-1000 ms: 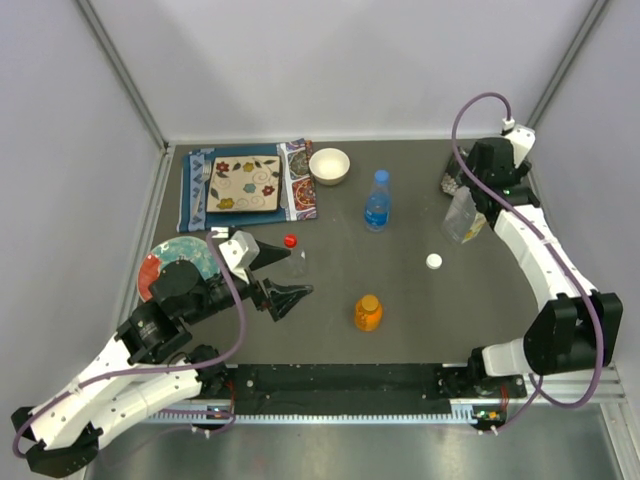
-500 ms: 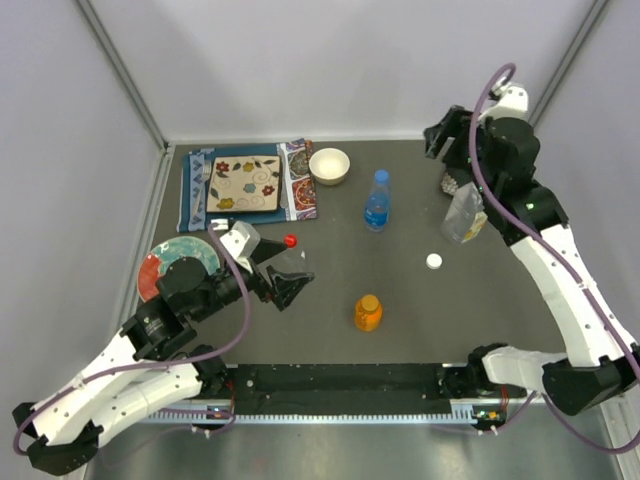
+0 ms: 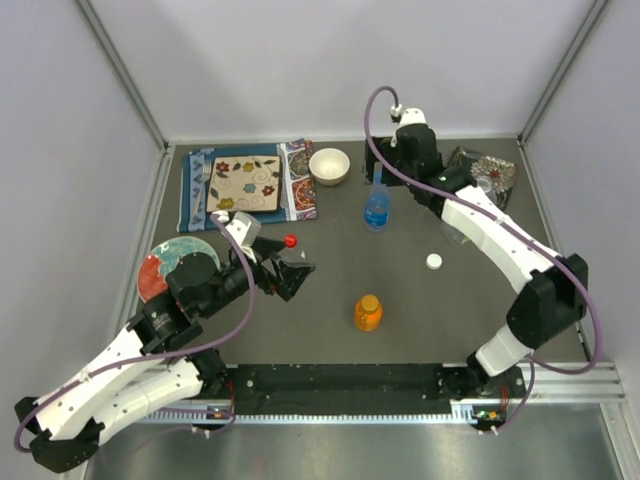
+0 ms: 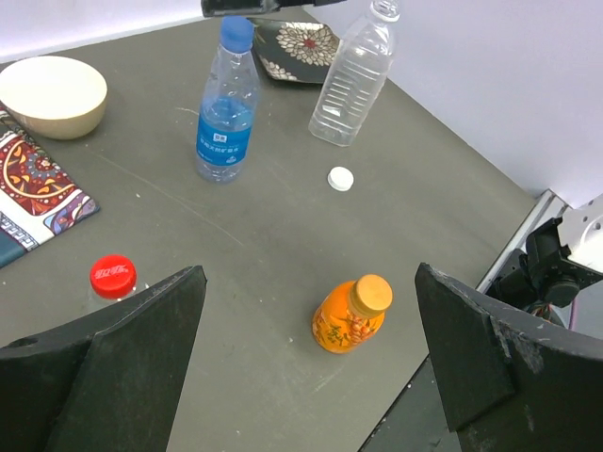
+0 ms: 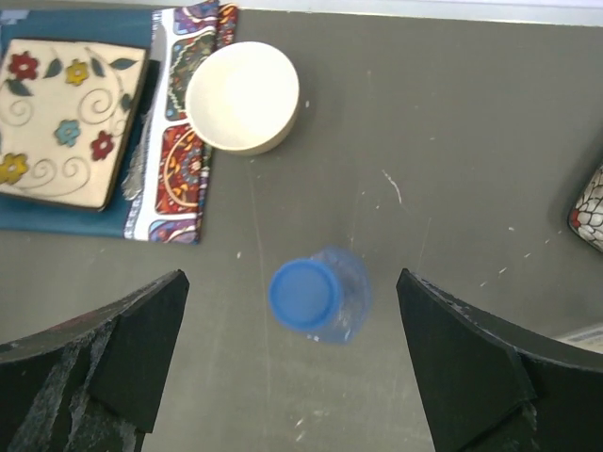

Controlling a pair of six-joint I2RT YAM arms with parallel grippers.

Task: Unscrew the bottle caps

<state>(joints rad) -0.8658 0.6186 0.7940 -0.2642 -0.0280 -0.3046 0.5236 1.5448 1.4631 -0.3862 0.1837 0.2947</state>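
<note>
R gripper (image 5: 290,311): jaws wide open, holding nothing. Blue cap (image 5: 303,294) sits straight below, btwn my fingers, on the blue-tinted bottle (image 5: 349,301), touching neither finger. L gripper (image 4: 309,278): jaws wide open too, empty. Red cap (image 4: 114,276) is just beside my left-hand finger, on the slim bottle (image 4: 121,300). Orange bottle (image 4: 339,328) w/ orange cap (image 4: 371,294) stands btwn the jaws, nearer the right-hand finger. White cap (image 4: 340,178) lies loose farther ahead, near the uncapped wide clear bottle (image 4: 353,80).

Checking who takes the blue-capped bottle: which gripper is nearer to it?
Right. The right gripper hangs directly above the blue-capped bottle; the left gripper is far off by the red-capped bottle.
</note>
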